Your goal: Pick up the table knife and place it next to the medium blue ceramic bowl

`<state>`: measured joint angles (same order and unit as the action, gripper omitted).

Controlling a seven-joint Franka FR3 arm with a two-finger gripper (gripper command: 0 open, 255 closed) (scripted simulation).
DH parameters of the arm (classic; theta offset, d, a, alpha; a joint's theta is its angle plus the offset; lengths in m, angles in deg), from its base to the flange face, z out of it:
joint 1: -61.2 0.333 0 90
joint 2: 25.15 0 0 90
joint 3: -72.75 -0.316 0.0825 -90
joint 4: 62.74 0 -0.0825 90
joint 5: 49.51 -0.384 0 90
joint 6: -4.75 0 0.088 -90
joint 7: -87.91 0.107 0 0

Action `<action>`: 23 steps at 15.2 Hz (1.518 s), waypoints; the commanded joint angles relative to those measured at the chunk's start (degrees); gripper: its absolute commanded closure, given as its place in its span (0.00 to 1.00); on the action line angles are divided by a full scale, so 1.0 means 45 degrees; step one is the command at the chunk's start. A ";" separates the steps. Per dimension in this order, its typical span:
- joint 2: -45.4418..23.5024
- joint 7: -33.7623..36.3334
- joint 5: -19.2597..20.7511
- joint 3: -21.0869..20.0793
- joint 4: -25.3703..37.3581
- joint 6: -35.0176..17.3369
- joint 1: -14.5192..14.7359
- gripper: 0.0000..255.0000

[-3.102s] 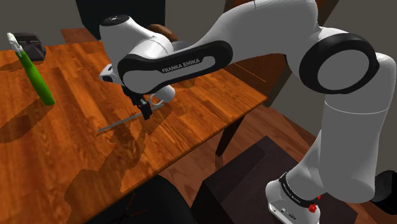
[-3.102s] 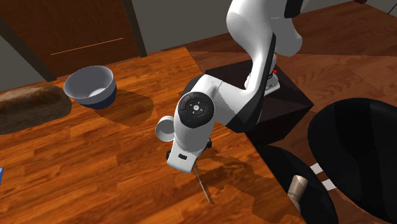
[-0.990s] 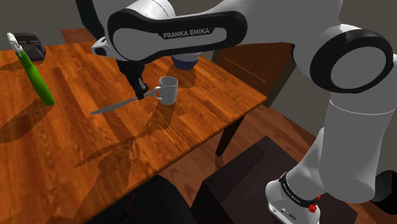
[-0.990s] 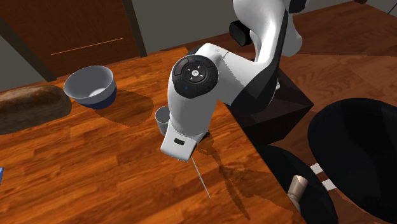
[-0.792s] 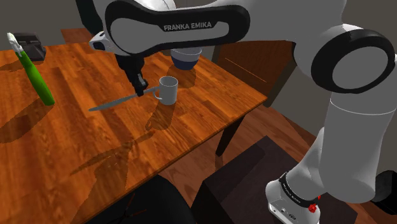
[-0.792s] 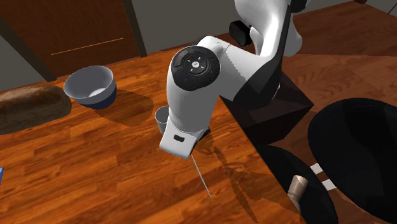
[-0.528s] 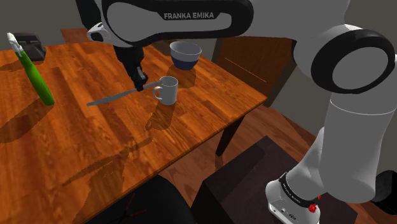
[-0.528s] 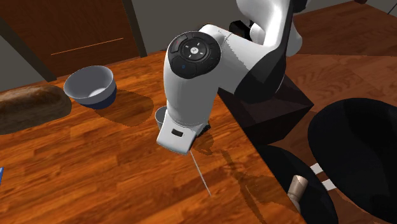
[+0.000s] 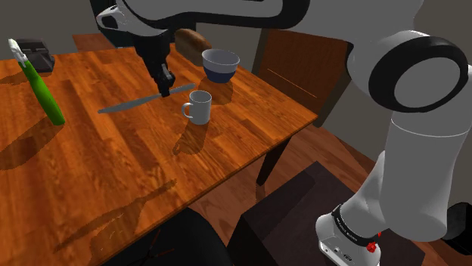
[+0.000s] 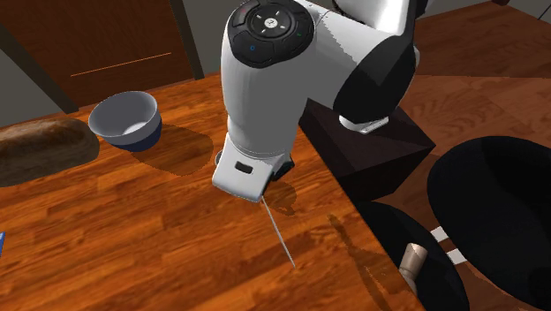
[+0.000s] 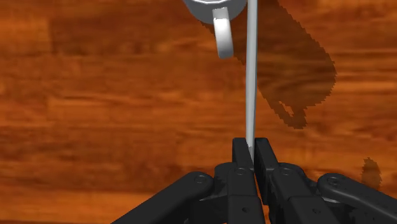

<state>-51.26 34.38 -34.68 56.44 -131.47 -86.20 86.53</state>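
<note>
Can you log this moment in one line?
end effector: shut on table knife | position: above table, near mug | blue bowl: beyond mug

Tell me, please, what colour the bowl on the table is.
The bowl is dark blue outside and pale inside, clearest in the second exterior view.

The arm (image 9: 412, 159) is built of smooth, rounded white shells, and its joints are marked by broad black rings (image 9: 412, 74). A black band is run along the upper link (image 9: 227, 9). A thin dark band and small red marks are carried on the base collar (image 9: 349, 233). A round black cap (image 10: 268, 24) with tiny coloured marks is set into the wrist. The gripper (image 11: 252, 147) is finished entirely in black, with round screw heads (image 11: 240, 170) sunk into its linkages.
</note>
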 commanded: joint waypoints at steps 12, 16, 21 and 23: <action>0.0537 -0.1679 -0.0216 0.0365 0.0275 0.0538 -0.1219 1.00; 0.0846 -0.2724 -0.0369 0.0664 -0.0191 0.0198 -0.2067 1.00; 0.0890 -0.4043 -0.0503 0.1059 -0.0265 -0.0053 -0.3045 1.00; 0.0803 -0.4570 -0.0543 0.1215 -0.0140 -0.0101 -0.3419 1.00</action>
<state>-47.11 15.36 -37.05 61.47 -132.84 -86.62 72.13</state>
